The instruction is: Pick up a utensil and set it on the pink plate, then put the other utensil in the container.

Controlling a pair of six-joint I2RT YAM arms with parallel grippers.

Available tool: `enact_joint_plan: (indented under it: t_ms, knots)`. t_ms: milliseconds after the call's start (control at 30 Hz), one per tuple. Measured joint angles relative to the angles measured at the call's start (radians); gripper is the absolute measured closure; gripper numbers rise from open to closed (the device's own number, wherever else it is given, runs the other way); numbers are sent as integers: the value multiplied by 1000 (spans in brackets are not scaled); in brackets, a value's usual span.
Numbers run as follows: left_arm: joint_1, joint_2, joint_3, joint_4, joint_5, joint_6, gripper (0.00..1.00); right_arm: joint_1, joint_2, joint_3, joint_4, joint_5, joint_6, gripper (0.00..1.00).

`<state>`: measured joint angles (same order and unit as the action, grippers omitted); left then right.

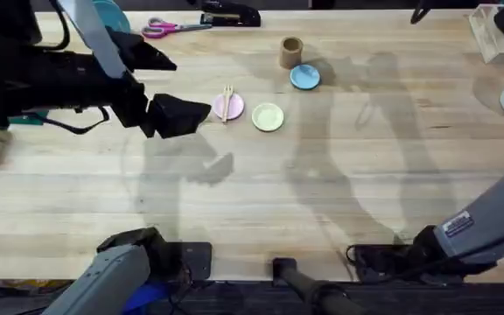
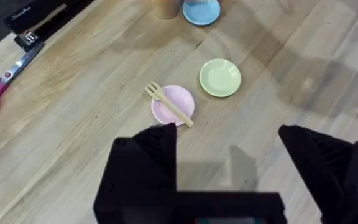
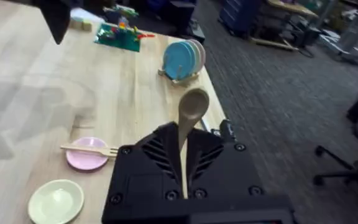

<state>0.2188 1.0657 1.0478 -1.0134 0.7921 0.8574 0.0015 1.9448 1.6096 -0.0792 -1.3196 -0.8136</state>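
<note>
Three small plates [image 1: 268, 117], one fork [image 1: 227, 102], one spoon [image 3: 190, 118], one cup [image 1: 290, 52].

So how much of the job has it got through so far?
About half, it seems. The wooden fork already lies across the pink plate, and the left hand hangs open above the table beside it, holding nothing. The right hand is shut on the wooden spoon. What is left is to put that spoon into the brown cup, which stands beside the light blue plate.
</note>
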Motion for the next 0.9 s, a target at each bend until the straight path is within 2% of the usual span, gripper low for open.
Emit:
enact_joint_plan:
  t_ms: [467, 900]
  knots:
    - [0, 0, 0, 0, 0, 0, 5, -13, 164, 0, 204, -87, 67, 968]
    - [0, 0, 0, 0, 0, 0, 5, -2, 300, 0, 340, -39, 78, 968]
